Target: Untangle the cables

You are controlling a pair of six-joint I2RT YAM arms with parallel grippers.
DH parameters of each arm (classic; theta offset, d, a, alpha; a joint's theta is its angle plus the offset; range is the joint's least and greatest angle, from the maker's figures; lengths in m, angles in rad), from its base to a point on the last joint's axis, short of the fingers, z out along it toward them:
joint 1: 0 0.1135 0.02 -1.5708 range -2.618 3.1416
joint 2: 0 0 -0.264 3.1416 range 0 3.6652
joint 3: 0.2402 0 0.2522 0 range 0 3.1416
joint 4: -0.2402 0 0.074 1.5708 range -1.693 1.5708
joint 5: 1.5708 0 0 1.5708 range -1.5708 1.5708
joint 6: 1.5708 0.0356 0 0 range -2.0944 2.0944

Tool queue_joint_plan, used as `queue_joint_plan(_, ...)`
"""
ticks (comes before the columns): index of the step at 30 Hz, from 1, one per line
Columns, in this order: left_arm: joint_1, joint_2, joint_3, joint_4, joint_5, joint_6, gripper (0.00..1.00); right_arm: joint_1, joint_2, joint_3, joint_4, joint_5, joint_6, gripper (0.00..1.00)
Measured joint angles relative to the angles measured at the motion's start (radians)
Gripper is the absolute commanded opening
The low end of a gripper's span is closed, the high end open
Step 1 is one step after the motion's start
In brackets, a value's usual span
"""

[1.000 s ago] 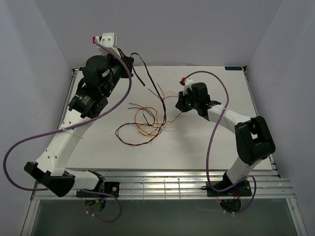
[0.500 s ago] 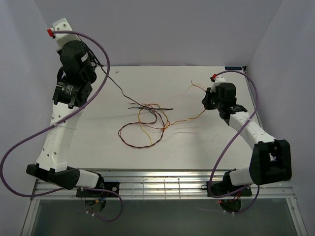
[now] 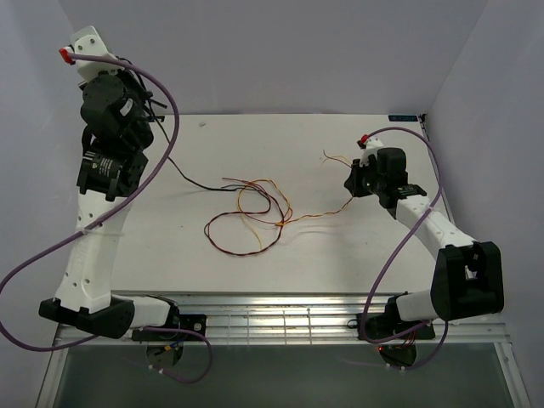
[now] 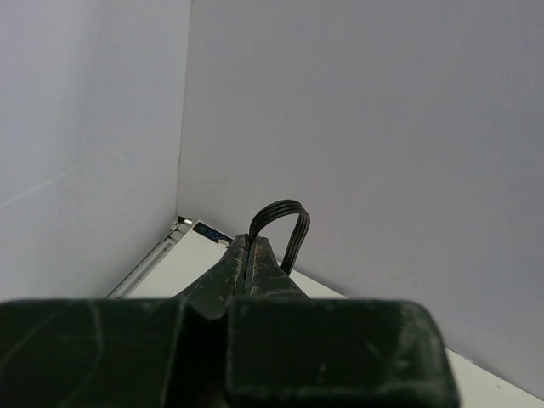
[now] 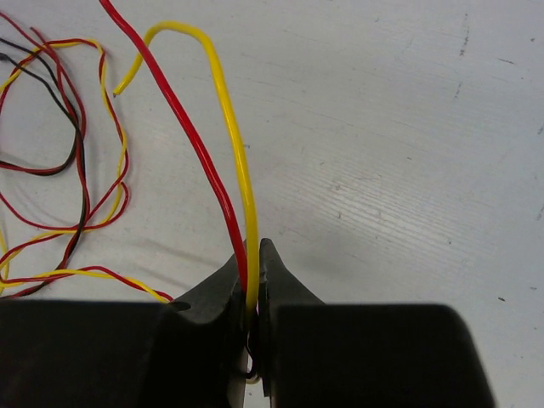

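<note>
— Between the shut jaws of our left pincer we grip a bundle of black cables, which loops up just past the fingertips.

— And we hold that pincer lifted above the counter's left edge, close to the wall?

— We do. From it one black strand slants down to the counter and runs into the tangle.

— Our right pincer is clamped too, low over the counter, on a red cable and a yellow cable side by side.

— We see the yellow one arch over to a free end; the red one leaves the top of our wrist view.

— Outward from there, red and yellow strands trail left across the counter into that same tangle of red, yellow and dark loops, lying near the middle between our two arms.
</note>
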Motion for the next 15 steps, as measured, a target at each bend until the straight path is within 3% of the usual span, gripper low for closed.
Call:
queue_joint_plan(5, 0.001, 0.041, -0.021, 0.079, 0.078, 0.027, 0.0, 0.009, 0.0, 0.0, 0.004, -0.075, -0.028, 0.08)
queue_joint_plan(8, 0.023, 0.179, 0.101, 0.107, 0.102, 0.049, 0.0, 0.026, 0.001, 0.0, 0.006, -0.098, -0.043, 0.08)
queue_joint_plan(13, 0.127, 0.502, 0.434, 0.144, 0.151, 0.085, 0.0, 0.053, 0.009, 0.0, 0.009, -0.115, -0.057, 0.08)
queue_joint_plan(15, 0.177, 0.554, 0.428, 0.224, 0.182, 0.113, 0.0, 0.054, 0.017, 0.0, 0.01, -0.119, -0.057, 0.08)
